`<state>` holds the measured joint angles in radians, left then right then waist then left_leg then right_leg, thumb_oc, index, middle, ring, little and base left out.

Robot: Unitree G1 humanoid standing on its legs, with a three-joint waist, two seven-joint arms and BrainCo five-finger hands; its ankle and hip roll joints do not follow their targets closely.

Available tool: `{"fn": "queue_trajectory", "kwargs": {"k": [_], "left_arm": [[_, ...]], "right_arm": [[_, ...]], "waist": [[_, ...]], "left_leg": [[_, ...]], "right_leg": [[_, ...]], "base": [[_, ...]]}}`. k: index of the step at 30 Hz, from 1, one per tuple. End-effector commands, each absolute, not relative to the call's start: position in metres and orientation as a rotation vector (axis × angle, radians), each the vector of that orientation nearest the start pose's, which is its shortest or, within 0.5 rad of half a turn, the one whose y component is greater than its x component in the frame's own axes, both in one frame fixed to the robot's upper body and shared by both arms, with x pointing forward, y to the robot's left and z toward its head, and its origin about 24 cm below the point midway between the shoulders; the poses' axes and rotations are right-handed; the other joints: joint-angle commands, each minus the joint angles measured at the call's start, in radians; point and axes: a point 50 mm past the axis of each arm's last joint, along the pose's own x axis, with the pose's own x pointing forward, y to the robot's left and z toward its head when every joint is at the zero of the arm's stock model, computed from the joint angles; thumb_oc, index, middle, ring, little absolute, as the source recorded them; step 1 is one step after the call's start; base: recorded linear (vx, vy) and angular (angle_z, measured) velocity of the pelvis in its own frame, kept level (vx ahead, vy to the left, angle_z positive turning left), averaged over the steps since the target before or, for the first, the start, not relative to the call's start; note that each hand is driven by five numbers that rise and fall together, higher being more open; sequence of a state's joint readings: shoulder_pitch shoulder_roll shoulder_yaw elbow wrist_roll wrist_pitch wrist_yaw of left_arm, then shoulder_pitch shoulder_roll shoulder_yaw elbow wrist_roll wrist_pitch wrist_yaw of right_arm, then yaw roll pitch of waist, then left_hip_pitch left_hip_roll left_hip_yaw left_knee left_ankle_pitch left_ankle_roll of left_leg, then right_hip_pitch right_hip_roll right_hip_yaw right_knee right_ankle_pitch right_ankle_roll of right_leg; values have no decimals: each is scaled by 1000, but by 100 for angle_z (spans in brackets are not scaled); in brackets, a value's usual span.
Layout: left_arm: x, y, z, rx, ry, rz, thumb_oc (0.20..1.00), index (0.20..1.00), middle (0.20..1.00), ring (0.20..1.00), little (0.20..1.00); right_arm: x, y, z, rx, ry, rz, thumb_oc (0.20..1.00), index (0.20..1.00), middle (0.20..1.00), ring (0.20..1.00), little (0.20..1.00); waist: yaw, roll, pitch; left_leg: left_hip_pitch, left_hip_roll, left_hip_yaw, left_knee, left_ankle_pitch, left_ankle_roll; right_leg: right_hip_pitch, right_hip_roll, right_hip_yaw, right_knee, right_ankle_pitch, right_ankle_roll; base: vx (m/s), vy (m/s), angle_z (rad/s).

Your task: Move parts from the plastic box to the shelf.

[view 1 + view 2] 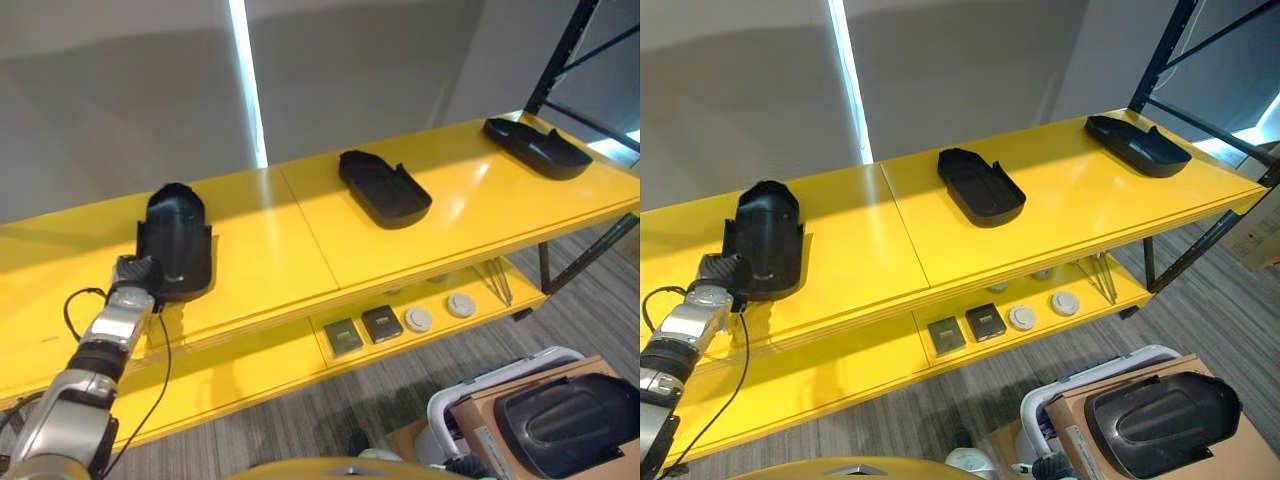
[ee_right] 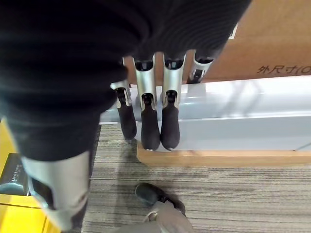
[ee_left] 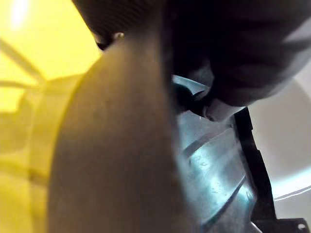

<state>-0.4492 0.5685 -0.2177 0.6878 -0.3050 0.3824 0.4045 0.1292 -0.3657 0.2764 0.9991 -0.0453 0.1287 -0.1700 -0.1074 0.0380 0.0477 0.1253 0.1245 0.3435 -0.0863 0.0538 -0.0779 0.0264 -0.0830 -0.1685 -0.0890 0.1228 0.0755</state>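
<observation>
a: how is the black part (image 1: 176, 243) going to handle?

b: it is looking like a stiff, light plastic shell with a smooth, maybe slippery skin. i think its near edge is the best place to take. it is lying on the yellow shelf (image 1: 300, 235), at the left end.

a: and the left hand (image 1: 133, 278)?

b: it is at the part's near edge, but i cannot tell how closed its fingers are, or if they are holding. the right hand (image 2: 146, 114) is hanging beside the plastic box (image 2: 228, 116), fingers relaxed, holding nothing. another part (image 1: 565, 418) is waiting below the shelf.
</observation>
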Motion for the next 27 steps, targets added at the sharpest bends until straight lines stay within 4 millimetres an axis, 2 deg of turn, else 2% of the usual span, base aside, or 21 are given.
{"fn": "queue_trajectory", "kwargs": {"k": [1,2,4,8,13,19,20,21,27], "left_arm": [[332,294,54,414,472,558,200,200,200,200,200],[332,294,54,413,472,558,200,200,200,200,200],[330,281,36,384,524,534,200,200,200,200,200],[325,267,16,374,578,521,200,200,200,200,200],[323,264,9,400,602,528,200,200,200,200,200],[325,269,13,467,598,540,200,200,200,200,200],[325,271,15,479,590,553,639,639,639,639,639],[325,272,15,484,593,557,1000,1000,1000,1000,1000],[321,282,19,587,581,604,1000,1000,1000,1000,1000]], "right_arm": [[69,-263,-153,-637,1271,-7,1000,1000,1000,1000,1000],[69,-263,-152,-637,1271,-7,1000,1000,1000,1000,1000],[71,-260,-153,-646,1270,8,1000,1000,1000,1000,1000],[71,-259,-154,-651,1266,20,1000,1000,1000,1000,1000],[71,-256,-155,-657,1269,37,1000,1000,1000,1000,1000],[69,-258,-155,-665,1281,46,1000,1000,1000,1000,1000],[68,-258,-156,-664,1284,45,1000,1000,1000,1000,1000],[67,-259,-156,-663,1285,45,1000,1000,1000,1000,1000],[65,-259,-156,-651,1283,38,1000,1000,1000,1000,1000]], "waist": [[-12,-5,18],[-12,-5,18],[-18,-6,19],[-27,-9,20],[-36,-10,16],[-44,-8,17],[-43,-8,19],[-43,-8,20],[-32,-9,17]], "left_leg": [[-22,35,5,6,-49,9],[-22,35,5,6,-49,9],[-24,36,8,6,-51,9],[-24,37,15,7,-52,10],[-18,40,25,6,-54,9],[-17,43,34,7,-54,7],[-17,41,33,8,-55,8],[-16,41,33,8,-55,8],[-8,38,26,6,-57,8]], "right_leg": [[4,-60,11,18,-79,95],[4,-60,11,18,-79,95],[0,-59,17,18,-81,94],[0,-57,24,15,-84,91],[4,-55,28,14,-87,89],[3,-54,34,15,-91,88],[5,-54,36,14,-91,87],[6,-55,35,13,-91,87],[22,-56,27,7,-93,86]], "base": [[-4,-12,-12],[-6,-16,-12],[-7,-14,-10],[-1,-2,-1],[21,-3,-1],[6,0,0],[0,0,0],[0,0,0],[0,0,0]]}}
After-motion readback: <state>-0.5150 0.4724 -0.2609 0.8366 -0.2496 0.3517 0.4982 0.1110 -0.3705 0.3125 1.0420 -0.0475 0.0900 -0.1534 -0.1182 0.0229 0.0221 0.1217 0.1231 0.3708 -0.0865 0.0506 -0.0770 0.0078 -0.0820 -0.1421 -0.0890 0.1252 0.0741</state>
